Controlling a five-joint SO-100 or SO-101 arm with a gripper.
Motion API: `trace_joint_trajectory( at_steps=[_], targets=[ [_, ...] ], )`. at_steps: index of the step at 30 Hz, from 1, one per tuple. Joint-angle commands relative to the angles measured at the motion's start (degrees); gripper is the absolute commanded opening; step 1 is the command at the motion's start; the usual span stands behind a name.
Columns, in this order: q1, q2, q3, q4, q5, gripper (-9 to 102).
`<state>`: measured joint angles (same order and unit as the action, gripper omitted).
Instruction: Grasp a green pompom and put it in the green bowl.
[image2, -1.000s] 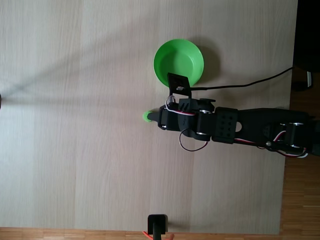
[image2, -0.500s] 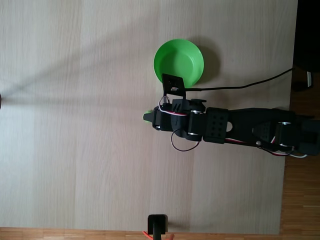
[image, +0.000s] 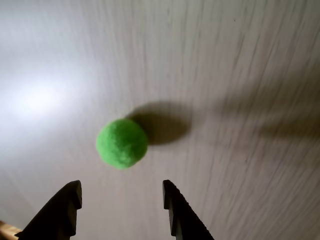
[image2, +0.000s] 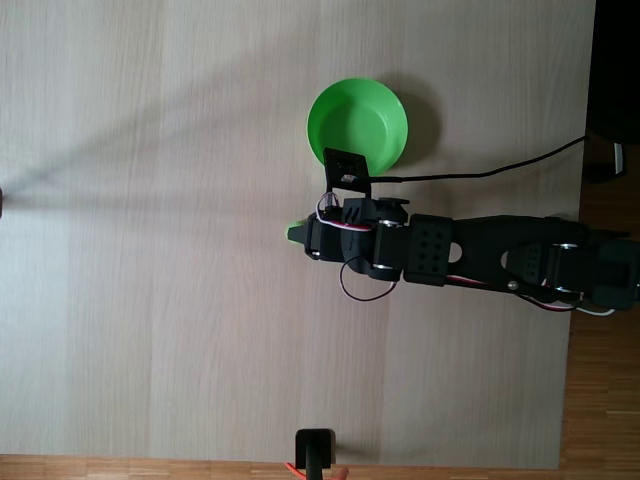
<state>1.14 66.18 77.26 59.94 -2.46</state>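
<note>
This looks like a room in a home or small office used as a hobby robotics bench; a pale, light-wood-grain laminate table (image2: 150, 250) carries the setup, and beyond its right and bottom edges runs warm brown wooden plank flooring (image2: 590, 420). A thin black cable (image2: 500, 168) trails off the table's right edge; a small black stand (image2: 315, 450) sits at the bottom edge.

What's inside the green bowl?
Nothing that shows: the green bowl has a smooth bare inside in the fixed view. The arm's camera mount covers its near rim. The green pompom lies on the table, ahead of the open claw.
</note>
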Motion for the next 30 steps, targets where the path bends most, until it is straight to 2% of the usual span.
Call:
trace_joint_trajectory(
  at_steps=[1, 10, 30],
  targets=[
    [-0.1, -1.1, -4.1, -0.1, -0.2, 19],
    [0.1, -4.4, -9.1, 0.8, -0.1, 19],
    [1.9, -8.5, -9.1, 0.8, 0.1, 19]
  ],
)
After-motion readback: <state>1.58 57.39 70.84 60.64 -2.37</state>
